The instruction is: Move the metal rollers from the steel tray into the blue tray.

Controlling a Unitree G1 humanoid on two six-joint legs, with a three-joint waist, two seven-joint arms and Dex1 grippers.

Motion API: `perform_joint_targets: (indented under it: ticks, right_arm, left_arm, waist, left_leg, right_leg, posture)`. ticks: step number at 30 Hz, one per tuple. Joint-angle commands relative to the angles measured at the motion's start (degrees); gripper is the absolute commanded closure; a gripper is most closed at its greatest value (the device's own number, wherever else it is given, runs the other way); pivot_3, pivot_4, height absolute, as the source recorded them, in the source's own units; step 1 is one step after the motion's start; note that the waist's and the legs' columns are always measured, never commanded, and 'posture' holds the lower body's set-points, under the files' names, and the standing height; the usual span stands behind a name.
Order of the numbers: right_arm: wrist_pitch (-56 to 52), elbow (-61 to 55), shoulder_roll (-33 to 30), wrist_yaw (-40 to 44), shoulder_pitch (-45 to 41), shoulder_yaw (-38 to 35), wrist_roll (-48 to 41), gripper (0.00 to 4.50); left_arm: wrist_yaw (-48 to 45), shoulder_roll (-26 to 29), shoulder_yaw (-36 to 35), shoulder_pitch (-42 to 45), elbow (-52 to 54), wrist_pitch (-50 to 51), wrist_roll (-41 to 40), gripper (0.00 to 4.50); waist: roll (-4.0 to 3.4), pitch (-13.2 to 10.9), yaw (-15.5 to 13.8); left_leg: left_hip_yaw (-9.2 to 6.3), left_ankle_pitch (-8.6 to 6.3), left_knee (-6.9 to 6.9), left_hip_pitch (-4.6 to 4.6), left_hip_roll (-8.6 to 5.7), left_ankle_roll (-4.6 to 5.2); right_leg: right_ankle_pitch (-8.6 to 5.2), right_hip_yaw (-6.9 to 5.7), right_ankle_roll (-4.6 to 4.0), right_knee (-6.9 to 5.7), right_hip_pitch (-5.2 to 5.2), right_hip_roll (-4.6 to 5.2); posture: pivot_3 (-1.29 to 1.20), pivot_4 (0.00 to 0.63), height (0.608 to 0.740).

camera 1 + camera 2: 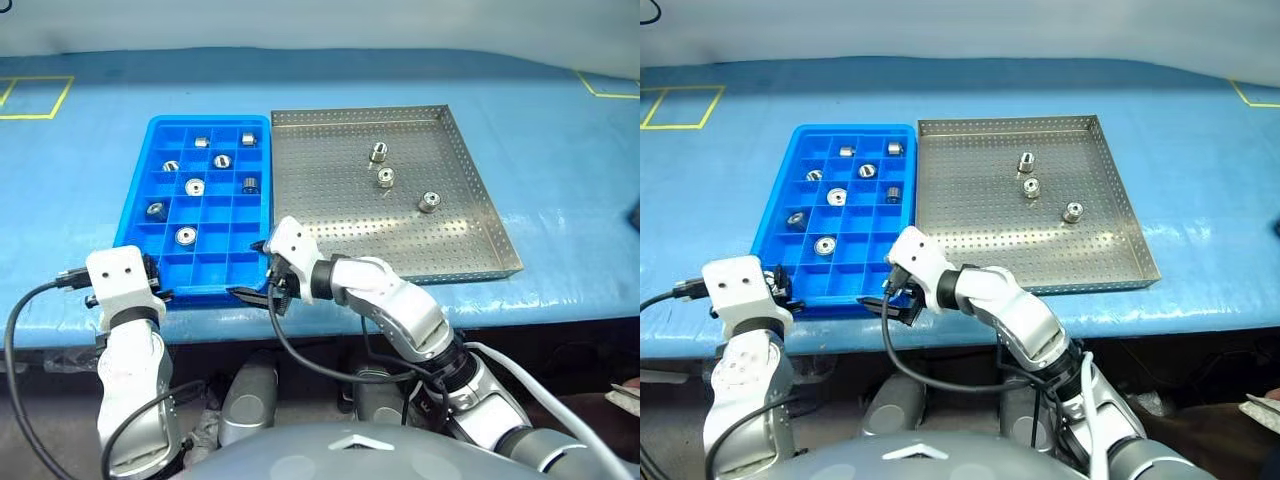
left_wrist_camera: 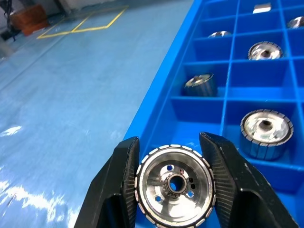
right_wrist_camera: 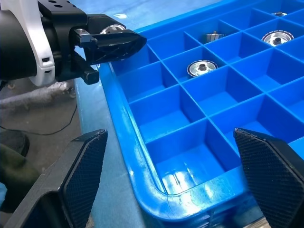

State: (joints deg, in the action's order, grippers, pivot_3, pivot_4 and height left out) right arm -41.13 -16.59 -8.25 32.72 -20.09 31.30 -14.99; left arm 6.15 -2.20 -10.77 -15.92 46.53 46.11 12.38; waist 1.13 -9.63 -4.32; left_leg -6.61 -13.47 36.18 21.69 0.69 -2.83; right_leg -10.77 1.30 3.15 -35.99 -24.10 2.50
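Rollers are in two places: three remain on the steel tray (image 1: 470, 262), and several lie in cells of the blue tray (image 1: 150, 185). We see one more metal roller (image 2: 174, 185) clamped between the fingers of the left end effector (image 1: 158, 296), at the near left corner of the blue tray. The right end effector (image 3: 175, 175) stands wide and holds nothing, just over the near rim of the same tray.

We can't judge whether the roller would fall into a cell if it is released here, because it hangs close to the rim and the spot straight below it is not clear. The two end effectors are well apart.

From the head views the held roller is hard to see.
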Motion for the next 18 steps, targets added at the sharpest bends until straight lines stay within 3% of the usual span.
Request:
perform_joint_targets:
  ticks: [1, 4, 12, 18]
  right_arm:
    - [0.89, -1.15, 0.29, 0.55, -0.36, 0.06, 0.02, 0.00]
    - [0.60, -1.50, -0.08, 0.24, 0.14, 0.03, 0.36, 0.00]
    - [-0.05, -3.16, 0.05, -1.52, 1.91, -0.78, 0.88, 0.00]
    - [0.21, -5.08, 3.70, -8.40, 2.61, -6.62, 1.09, 0.00]
  left_arm:
    - [1.93, -0.97, -1.46, -1.07, 1.56, 0.04, 1.26, 2.78]
    - [1.79, -2.06, -2.85, 0.27, 0.87, -0.41, -0.38, 2.78]
    - [0.12, -0.59, -2.22, 5.94, -1.35, -2.24, -2.93, 0.19]
    - [-4.29, 1.87, 2.04, 9.96, -4.37, -6.95, -5.82, 0.05]
  waist:
    - [0.00, 0.00, 0.05]
    - [0.00, 0.00, 0.07]
    - [0.03, 0.02, -0.27]
    - [0.03, 0.02, 0.52]
  left_leg:
    - [0.01, 0.00, -0.02, 0.00, 0.00, 0.00]
    - [0.04, 0.00, -0.14, 0.02, 0.01, -0.01]
    - [0.04, 0.01, -0.10, 0.11, 0.01, -0.03]
    - [0.03, 0.01, -0.07, 0.13, 0.03, -0.03]
  right_leg:
    - [-0.01, 0.00, -0.01, 0.00, -0.02, 0.00]
    - [-0.03, 0.00, -0.06, 0.00, -0.10, 0.00]
    - [-0.03, -0.02, -0.05, -0.01, -0.16, 0.00]
    - [-0.03, -0.04, -0.05, -0.03, -0.17, 0.00]
  posture:
    - [0.34, 0.150, 0.740]
    - [0.32, 0.150, 0.740]
    - [0.25, 0.150, 0.740]
    - [0.18, 0.150, 0.740]
